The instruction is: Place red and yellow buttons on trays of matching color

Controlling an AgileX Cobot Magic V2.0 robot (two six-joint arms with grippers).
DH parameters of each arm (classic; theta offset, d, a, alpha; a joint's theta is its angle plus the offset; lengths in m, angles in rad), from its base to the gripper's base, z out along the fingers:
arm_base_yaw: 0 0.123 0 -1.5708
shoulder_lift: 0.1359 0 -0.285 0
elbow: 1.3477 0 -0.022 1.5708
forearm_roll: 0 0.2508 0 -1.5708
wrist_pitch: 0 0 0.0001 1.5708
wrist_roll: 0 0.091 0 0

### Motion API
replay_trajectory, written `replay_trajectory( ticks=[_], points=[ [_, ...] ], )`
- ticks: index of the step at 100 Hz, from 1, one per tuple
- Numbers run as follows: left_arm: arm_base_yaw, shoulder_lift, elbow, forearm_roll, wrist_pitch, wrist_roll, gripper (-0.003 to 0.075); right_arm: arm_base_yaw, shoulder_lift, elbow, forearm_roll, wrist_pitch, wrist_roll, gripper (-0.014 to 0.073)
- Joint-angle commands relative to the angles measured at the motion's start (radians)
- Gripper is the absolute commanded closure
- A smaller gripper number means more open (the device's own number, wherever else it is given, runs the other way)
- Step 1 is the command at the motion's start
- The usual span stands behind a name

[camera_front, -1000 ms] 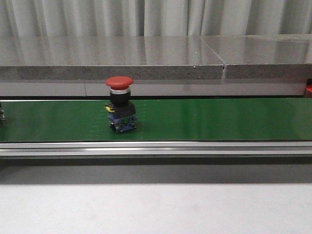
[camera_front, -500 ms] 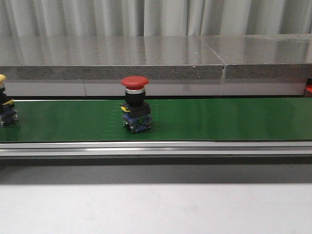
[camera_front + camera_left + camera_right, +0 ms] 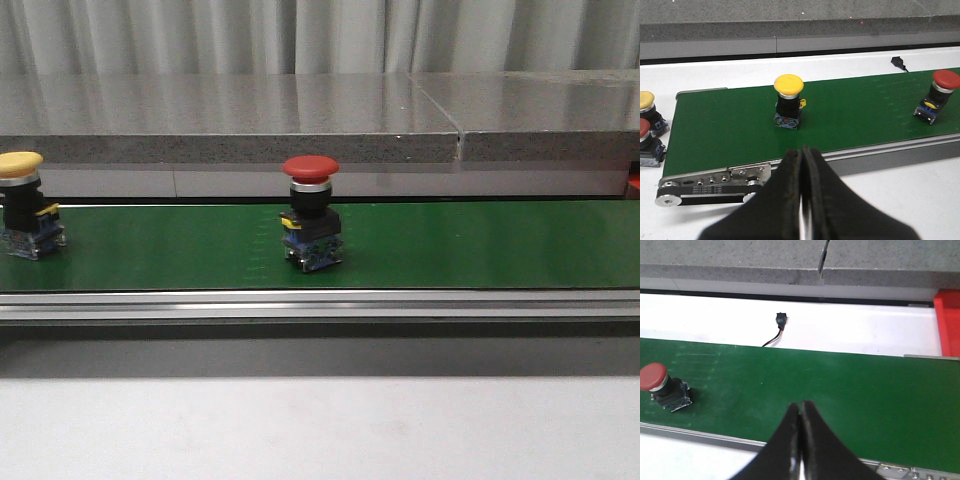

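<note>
From my station I see the green conveyor belt running the full width of the front frame, across its middle band, with a grey stone ledge behind it and the white counter filling the bottom. A corner of the red tray shows at the right edge of the right wrist frame, sitting on the counter just past the belt's far edge. The red button stands upright on the belt slightly left of centre in the front frame, and the yellow button stands upright on the belt at the far left edge, well apart from it. In the left wrist frame two more buttons, a spare yellow one and a spare red one, sit on the counter just off the belt's end, at the left edge. A small black connector with a thin lead lies on the counter beyond the belt, upper centre-left of the right wrist frame. My left fingers are pressed together with nothing between them, at the bottom centre of their frame. My right fingers are likewise closed on nothing.
</note>
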Motion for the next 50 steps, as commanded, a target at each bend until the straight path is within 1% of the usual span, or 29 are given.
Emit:
replay_trajectory(
  ticks=[1,7,20,24,28,30,35,37,42,44,50],
  points=[
    [-0.007,0.009,-0.025,-0.009,-0.073,-0.011,0.0741,0.015,0.073,-0.087,0.026,-0.043,-0.010,0.0630],
    [-0.007,0.009,-0.025,-0.009,-0.073,-0.011,0.0741,0.037,0.121,-0.128,0.026,-0.022,-0.010,0.0626],
    [-0.007,0.009,-0.025,-0.009,-0.073,-0.011,0.0741,0.104,0.238,-0.222,0.026,0.046,-0.068,0.0619],
    [-0.007,0.009,-0.025,-0.009,-0.073,-0.011,0.0741,0.125,0.275,-0.256,0.026,0.074,-0.082,0.0590],
    [-0.007,0.009,-0.025,-0.009,-0.073,-0.011,0.0741,0.140,0.303,-0.288,0.026,0.099,-0.087,0.0544],
    [-0.007,0.009,-0.025,-0.009,-0.073,-0.011,0.0741,0.148,0.320,-0.298,0.026,0.109,-0.087,0.0494],
    [-0.007,0.009,-0.025,-0.009,-0.073,-0.011,0.0741,0.164,0.359,-0.336,0.026,0.127,-0.087,0.0400],
    [-0.007,0.009,-0.025,-0.009,-0.073,-0.011,0.0741,0.170,0.375,-0.345,0.026,0.133,-0.087,0.0327],
    [-0.007,0.009,-0.025,-0.009,-0.073,-0.011,0.0741,0.185,0.410,-0.378,0.026,0.142,-0.087,0.0211],
    [-0.007,0.009,-0.025,-0.009,-0.073,-0.011,0.0741,0.190,0.424,-0.386,0.026,0.146,-0.088,0.0139],
    [-0.007,0.009,-0.025,-0.009,-0.073,-0.011,0.0741,0.207,0.467,-0.428,0.026,0.174,-0.089,0.0026]
  ],
)
